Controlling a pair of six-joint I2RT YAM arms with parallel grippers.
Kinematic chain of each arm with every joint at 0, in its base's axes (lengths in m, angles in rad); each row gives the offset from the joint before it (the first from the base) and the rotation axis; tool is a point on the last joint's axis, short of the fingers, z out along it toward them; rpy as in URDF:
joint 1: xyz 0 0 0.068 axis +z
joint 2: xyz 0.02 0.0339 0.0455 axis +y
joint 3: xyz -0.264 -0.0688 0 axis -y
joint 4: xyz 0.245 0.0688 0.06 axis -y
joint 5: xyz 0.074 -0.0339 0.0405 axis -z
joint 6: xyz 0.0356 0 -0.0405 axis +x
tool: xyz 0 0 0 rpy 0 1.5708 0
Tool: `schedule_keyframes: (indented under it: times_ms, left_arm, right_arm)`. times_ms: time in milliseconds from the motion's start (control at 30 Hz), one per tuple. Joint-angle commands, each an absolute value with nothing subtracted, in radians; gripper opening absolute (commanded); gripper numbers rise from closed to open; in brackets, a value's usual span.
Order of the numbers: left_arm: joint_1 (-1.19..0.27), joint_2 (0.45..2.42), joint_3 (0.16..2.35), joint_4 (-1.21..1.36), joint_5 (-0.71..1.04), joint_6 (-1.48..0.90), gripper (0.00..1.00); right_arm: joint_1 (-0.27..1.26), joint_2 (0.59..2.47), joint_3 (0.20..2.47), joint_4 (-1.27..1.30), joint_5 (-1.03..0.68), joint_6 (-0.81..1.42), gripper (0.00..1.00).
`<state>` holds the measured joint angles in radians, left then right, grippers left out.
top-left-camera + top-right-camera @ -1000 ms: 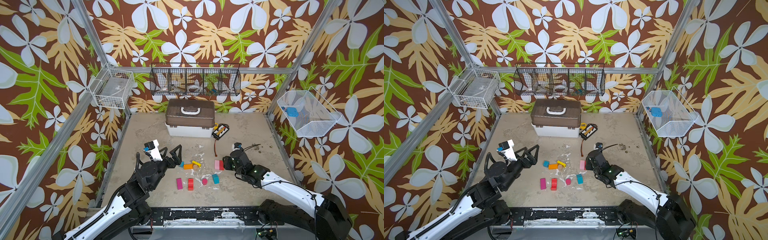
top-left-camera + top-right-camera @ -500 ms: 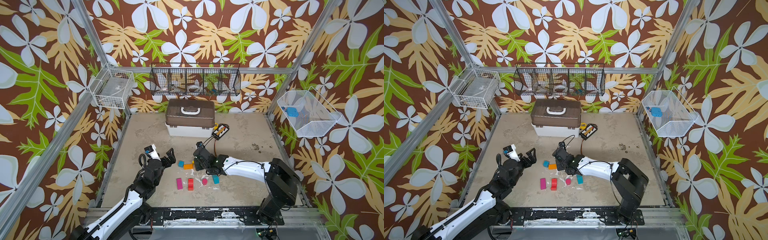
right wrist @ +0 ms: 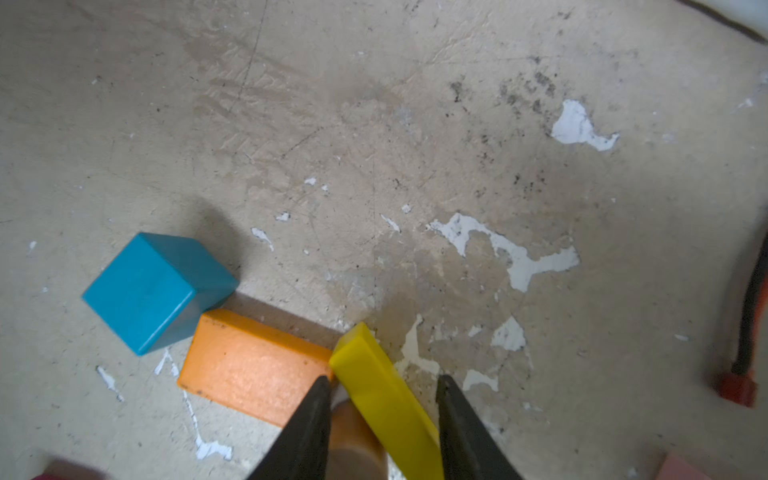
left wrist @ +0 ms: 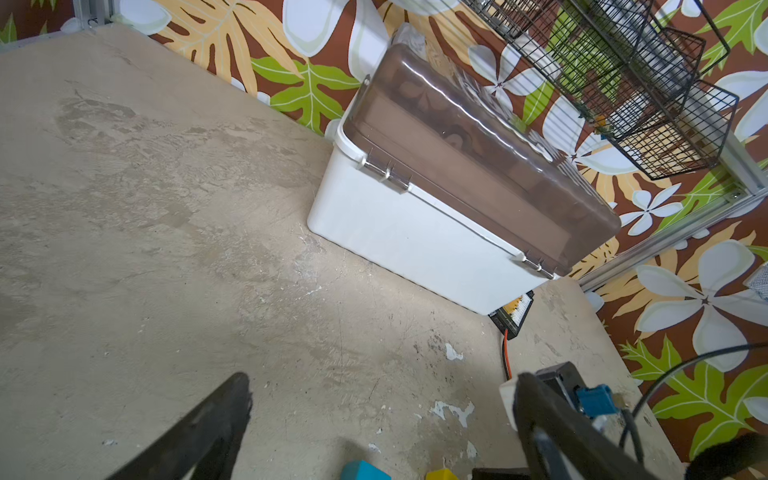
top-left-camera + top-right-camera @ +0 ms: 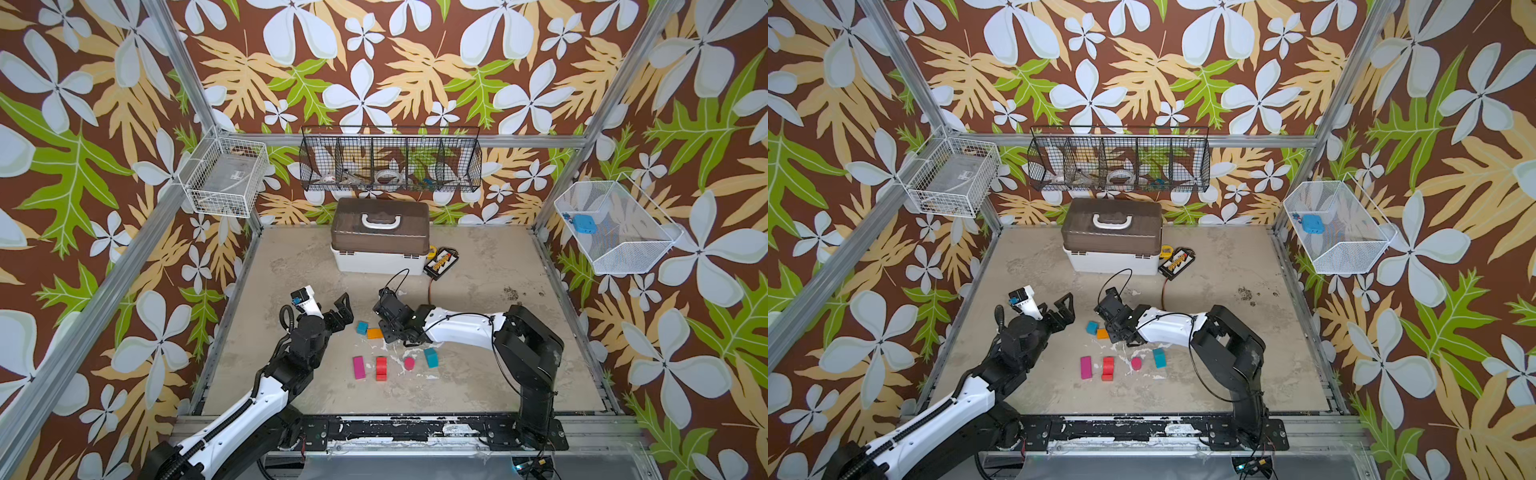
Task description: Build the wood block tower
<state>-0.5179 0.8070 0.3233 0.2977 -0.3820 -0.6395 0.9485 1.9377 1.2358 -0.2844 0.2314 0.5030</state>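
At the rear, a closed white box (image 5: pixel 380 253); a mesh basket (image 5: pixel 631 253) holds a blue item (image 5: pixel 584 223). The left claw (image 4: pixel 384 382) gapes empty; the right claw (image 3: pixel 384 380) straddles a yellow bar (image 3: pixel 386 407).

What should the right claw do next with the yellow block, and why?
Probably squeeze the right gripper shut on the yellow bar, then lift. Its fingers already sit on either side of the bar, which lies tilted beside the orange block. I cannot tell whether they grip it yet, so closing firmly first seems safest.
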Motion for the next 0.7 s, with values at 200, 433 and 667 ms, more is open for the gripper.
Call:
schedule_keyframes:
  times_ms: [200,433,667]
  left_arm:
    - [-0.515,0.829,0.337,0.33,-0.375,-0.647,1.0]
    - [-0.517,0.845,0.336,0.336,-0.374,-0.645,1.0]
    - [-0.515,0.858,0.341,0.335,-0.383,-0.639,0.99]
  right_arm:
    - [0.946,1.959,1.243,-0.339,0.279,0.514,0.27]
    - [0.93,1.919,1.22,-0.377,0.346,0.568,0.18]
    - [0.895,1.953,1.271,-0.513,0.467,0.656,0.13]
